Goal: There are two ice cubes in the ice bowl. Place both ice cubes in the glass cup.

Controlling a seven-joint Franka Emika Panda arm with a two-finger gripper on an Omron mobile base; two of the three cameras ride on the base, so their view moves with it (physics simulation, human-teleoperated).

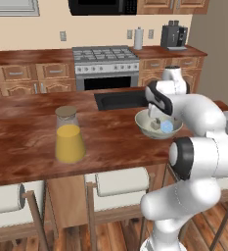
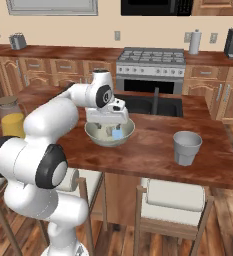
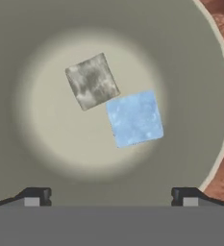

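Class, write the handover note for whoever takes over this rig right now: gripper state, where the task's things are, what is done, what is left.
Gripper: open, holding nothing, poised inside the wide pale greenish-white bowl above the cubes.
Mottled grey ice cube and pale blue ice cube: both on the bowl's floor, corners touching.
Short grey translucent tumbler: on the wooden counter, apart from the bowl; nothing visible inside.
Done: no cube moved.
Left: grasp each cube, place it in the tumbler.
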